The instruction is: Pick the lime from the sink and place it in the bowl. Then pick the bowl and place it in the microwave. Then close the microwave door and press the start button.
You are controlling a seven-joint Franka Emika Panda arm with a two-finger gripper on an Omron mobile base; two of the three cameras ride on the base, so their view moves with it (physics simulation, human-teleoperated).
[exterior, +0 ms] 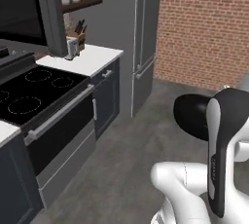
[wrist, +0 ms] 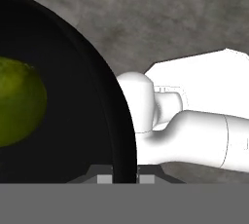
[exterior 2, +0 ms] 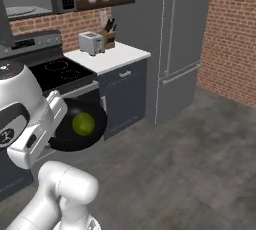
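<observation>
At the far left of the hand view the lime (wrist: 17, 101) sits inside the bowl (wrist: 82, 96), whose glossy black rim runs down to the bottom centre of that frame, where it passes between the two small tips of the claw (wrist: 124, 178); the claw is closed on the rim, pinching the thin wall. In the right base view the same bowl (exterior 2: 65, 136) hangs in the air at centre left, tilted toward the camera, with the lime (exterior 2: 83, 123) resting near its middle, above the grey floor (exterior 2: 190, 164) and in front of the dark stove (exterior 2: 60, 71). Further right in that view stand the white surface (exterior 2: 112, 56) with a toaster (exterior 2: 91, 43) and a tall grey fridge (exterior 2: 170, 39). In the left base view the open microwave door (exterior: 51, 13) hangs at upper left over the stove (exterior: 34, 91), and the bowl (exterior: 192, 116) shows as a black disc at centre right behind the arm. The bowl looks rigid and smooth, so a rim pinch holds it only by friction and it could well swivel or slip in the tips. The lime is light, round and loose, and will likely roll toward the low side of the tilted bowl. Carrying it level and slowly seems wise, since a sharp swing could tip the fruit out.
</observation>
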